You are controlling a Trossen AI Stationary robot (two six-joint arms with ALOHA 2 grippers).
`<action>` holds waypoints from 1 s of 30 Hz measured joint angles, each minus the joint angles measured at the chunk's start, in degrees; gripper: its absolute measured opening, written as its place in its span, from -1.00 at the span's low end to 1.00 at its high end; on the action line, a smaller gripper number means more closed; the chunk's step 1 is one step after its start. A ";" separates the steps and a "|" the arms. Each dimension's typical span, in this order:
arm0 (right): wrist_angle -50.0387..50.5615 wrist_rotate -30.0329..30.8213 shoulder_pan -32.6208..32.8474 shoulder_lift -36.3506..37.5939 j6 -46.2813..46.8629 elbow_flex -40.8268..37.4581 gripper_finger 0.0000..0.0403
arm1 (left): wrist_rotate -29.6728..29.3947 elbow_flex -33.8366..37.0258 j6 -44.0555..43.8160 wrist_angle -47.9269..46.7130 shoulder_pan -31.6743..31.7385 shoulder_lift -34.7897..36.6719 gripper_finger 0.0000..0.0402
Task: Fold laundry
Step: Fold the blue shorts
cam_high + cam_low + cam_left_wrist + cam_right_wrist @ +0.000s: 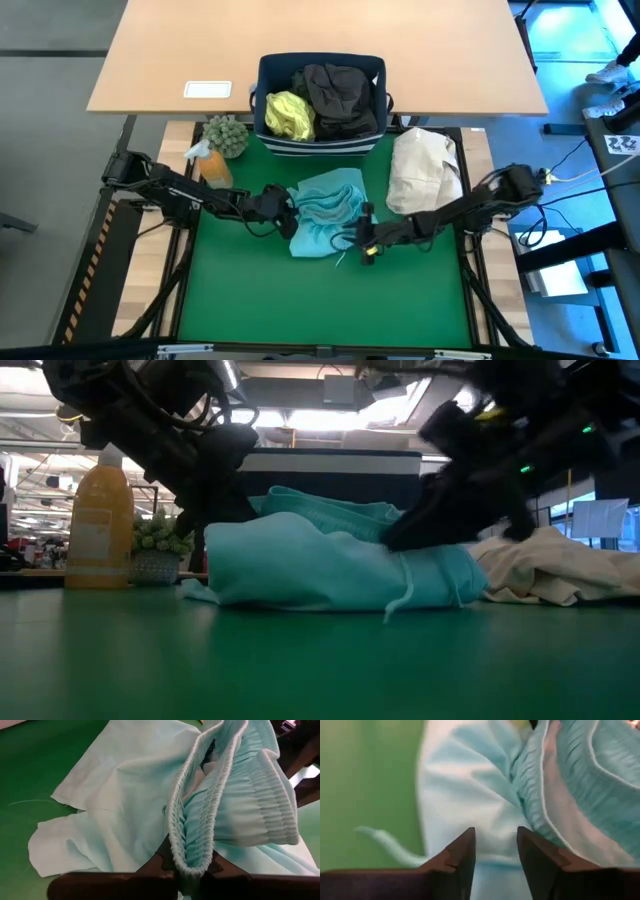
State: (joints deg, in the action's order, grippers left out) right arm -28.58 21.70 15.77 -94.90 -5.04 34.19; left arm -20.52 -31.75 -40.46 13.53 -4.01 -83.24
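A turquoise garment lies crumpled in the middle of the green mat, its ribbed elastic waistband bunched on top and a drawstring trailing off its near side. My left gripper is at the garment's left edge, shut on it. My right gripper is low at the garment's near-right edge, and its open fingers stand over the cloth. A yellow-green shirt and dark garments lie in the navy bin. My left gripper pinches the folded edge of the elastic waistband between its two fingers, slanting down from the table's left. The band rises from the fingers in a gathered ridge, and the rest of the garment lies slack on the mat. My right gripper hangs open over the cloth's near-right part; I cannot tell whether it touches.
The navy bin stands at the mat's far edge. A cream-beige cloth bundle lies on the mat's far right, close behind my right arm. An orange bottle and a small plant stand at the far left corner. The green mat stretches toward the near edge.
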 joint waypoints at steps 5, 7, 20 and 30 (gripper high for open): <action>1.23 5.51 -0.04 -3.76 -0.19 3.54 -0.54 | 0.29 0.00 0.35 0.07 -0.55 0.00 -0.79; 3.72 5.74 -0.04 -3.73 0.41 4.74 -0.61 | 0.10 -0.02 1.96 0.03 -0.66 0.00 -0.70; 13.74 -4.11 0.02 -3.58 6.43 5.25 -0.99 | -5.57 -0.07 11.53 -4.99 -0.63 5.10 -0.39; 13.53 -7.49 0.02 -3.58 6.98 5.25 -0.95 | -9.76 -0.07 11.73 -13.49 -1.66 12.00 -0.37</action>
State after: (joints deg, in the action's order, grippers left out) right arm -15.05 14.21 15.79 -98.48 1.94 39.44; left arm -30.28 -31.81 -28.73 0.03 -5.67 -71.24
